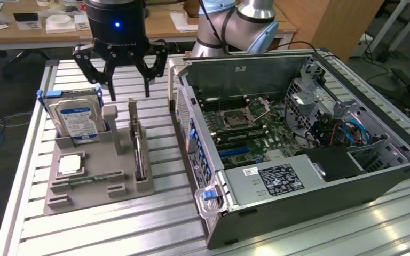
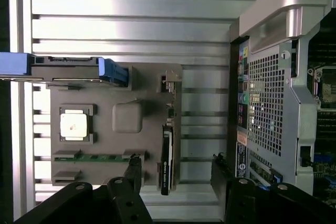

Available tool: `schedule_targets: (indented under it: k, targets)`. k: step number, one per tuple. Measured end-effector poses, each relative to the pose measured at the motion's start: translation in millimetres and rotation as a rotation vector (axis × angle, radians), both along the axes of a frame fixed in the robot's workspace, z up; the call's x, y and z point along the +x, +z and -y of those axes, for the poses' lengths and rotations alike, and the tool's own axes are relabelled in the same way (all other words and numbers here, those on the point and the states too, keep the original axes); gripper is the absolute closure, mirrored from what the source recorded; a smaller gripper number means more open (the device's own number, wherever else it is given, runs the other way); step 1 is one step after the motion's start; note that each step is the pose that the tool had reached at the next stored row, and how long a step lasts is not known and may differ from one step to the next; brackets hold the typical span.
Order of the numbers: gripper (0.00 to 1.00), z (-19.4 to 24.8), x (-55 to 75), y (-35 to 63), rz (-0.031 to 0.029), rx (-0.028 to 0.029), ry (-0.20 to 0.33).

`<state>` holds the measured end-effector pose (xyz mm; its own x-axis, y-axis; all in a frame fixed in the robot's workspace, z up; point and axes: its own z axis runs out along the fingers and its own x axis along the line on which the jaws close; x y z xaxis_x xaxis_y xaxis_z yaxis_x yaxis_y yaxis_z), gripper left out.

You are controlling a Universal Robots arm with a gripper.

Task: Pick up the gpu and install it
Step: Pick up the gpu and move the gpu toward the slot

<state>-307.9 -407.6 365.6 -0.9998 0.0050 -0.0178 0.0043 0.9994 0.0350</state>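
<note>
High above the grey parts tray [image 1: 84, 201] the jaws hung wide apart, gripping nothing at all, black fingertips [image 1: 111, 97] pointing down and clear of every part beneath them. And the gpu [image 1: 141, 157]? It sat in the tray, stood up on its long edge in a narrow slot along the tray's side nearest the computer case [image 1: 319, 189], with nothing touching it.

Seen from the wrist camera, the gpu [image 2: 166, 161] was just a thin dark strip on that same edge of the tray [image 2: 105, 94], and one fingertip [image 2: 134, 165] showed on each side of it, so the open jaws straddled the card's line from above without contact.

On the tray's opposite side a hard drive [image 1: 77, 118] with a blue-and-white label stood upright between blue rails. Nearer the tray's middle a square processor chip [image 1: 70, 165] lay flat in its pocket, and just beside that a narrow green memory stick [image 1: 87, 180] rested in its groove.

Right beside the tray the computer case lay on its side with the panel off, motherboard [image 1: 241, 122] facing up. Tray and case both rested on the slatted aluminium worktop [image 1: 119, 232], and the robot arm [image 1: 237, 24] rose behind the case.
</note>
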Motion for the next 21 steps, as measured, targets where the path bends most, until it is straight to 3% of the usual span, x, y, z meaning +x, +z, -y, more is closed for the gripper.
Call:
schedule_targets:
  k: [21]
  targets:
    - [0.35,13.8,-1.2,-37.0,0.0008,-0.0001,-0.025]
